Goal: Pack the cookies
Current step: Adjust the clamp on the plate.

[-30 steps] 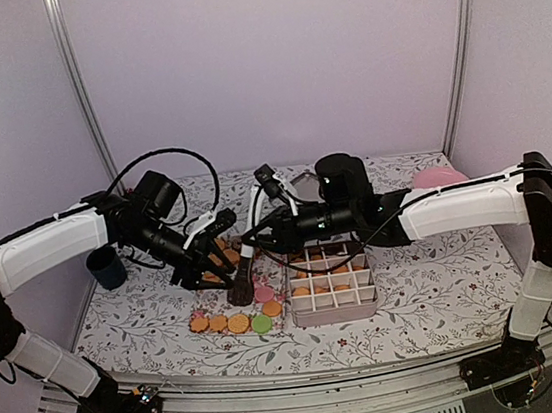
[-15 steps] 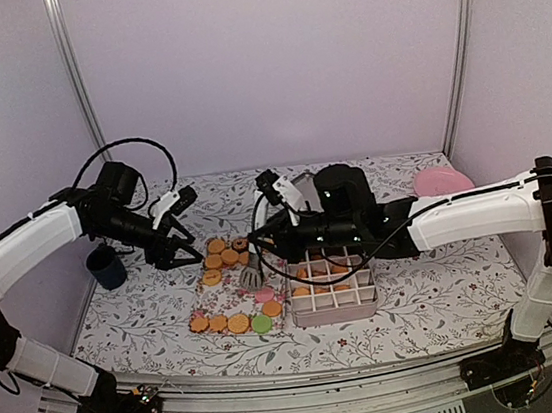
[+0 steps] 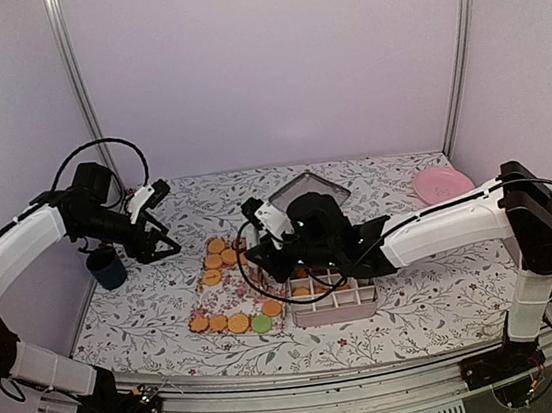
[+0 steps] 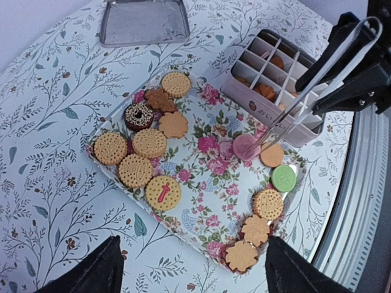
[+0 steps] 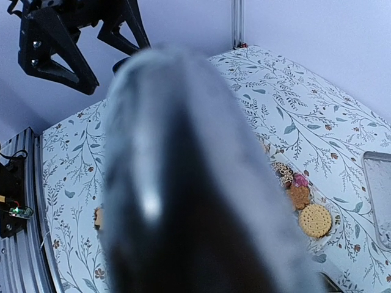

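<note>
The cookies [image 4: 149, 143] lie on a floral tray [image 4: 208, 177]: a golden and dark brown group at its far end, a row with a green one [image 4: 283, 178] at its near end. In the top view they show in two groups [image 3: 232, 324]. My right gripper [image 3: 270, 256] is shut on metal tongs [image 4: 305, 91], whose tips rest at a pink cookie [image 4: 246, 147]. The tongs [image 5: 183, 183] blur across the right wrist view. My left gripper [image 4: 192, 274] is open and empty, off the tray's left side.
A white divided box [image 3: 334, 300] holding several cookies stands right of the tray, under my right arm. A metal lid [image 3: 310, 186] lies behind it. A pink plate [image 3: 442, 183] is at the back right, a dark blue cup [image 3: 107, 267] at the left edge.
My left gripper has pulled back to the left, away from the tray. My right gripper has come down and forward with the tongs over the tray's near half.
</note>
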